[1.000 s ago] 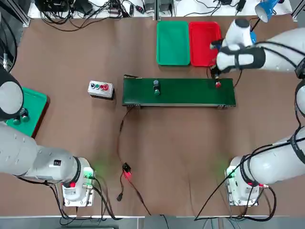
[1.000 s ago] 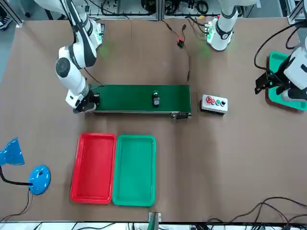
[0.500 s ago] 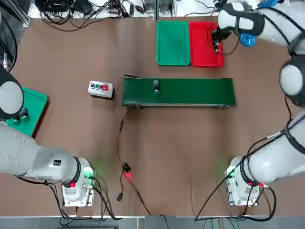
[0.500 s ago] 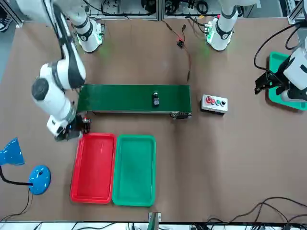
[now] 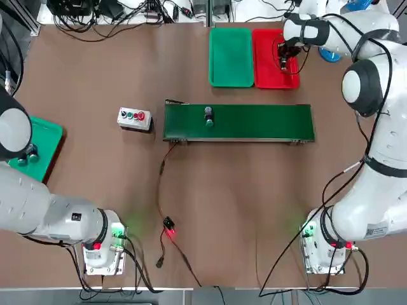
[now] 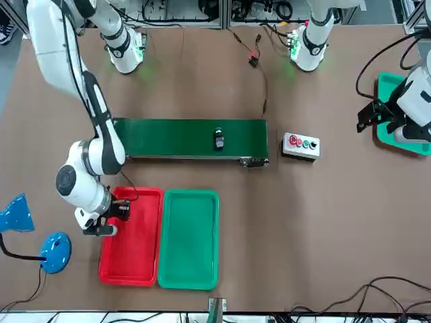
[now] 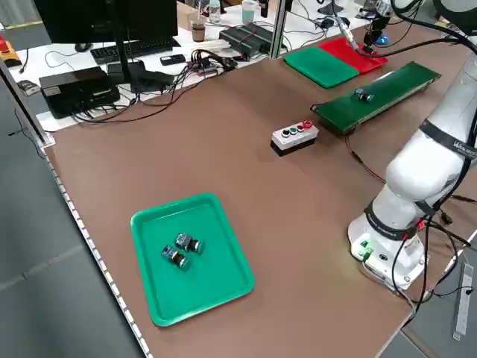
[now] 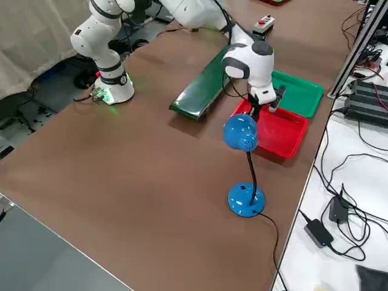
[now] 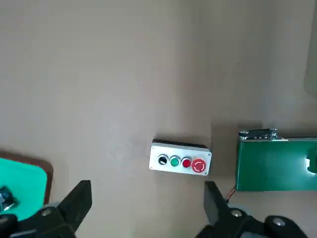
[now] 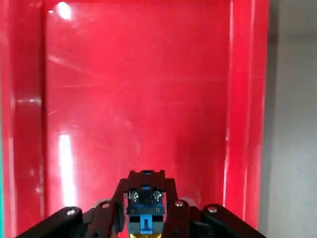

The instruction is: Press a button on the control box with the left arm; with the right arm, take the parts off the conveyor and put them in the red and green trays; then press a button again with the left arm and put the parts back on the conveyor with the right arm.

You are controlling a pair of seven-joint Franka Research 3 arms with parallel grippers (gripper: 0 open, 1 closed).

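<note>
The red-capped part [image 10: 144,208] sits clamped between the right gripper's [image 5: 283,61] fingers, above the red tray [image 5: 267,63]. Beside that tray lies the green tray [image 5: 230,57]; nearer the arms' bases, the conveyor [image 5: 254,122] carries the green-capped part [image 5: 208,116]. The left gripper [image 9: 146,198] hangs spread apart above the control box [image 5: 134,118].

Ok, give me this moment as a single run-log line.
right end effector: shut on part, over red tray | left end effector: open, parked | green-capped part: on conveyor
</note>
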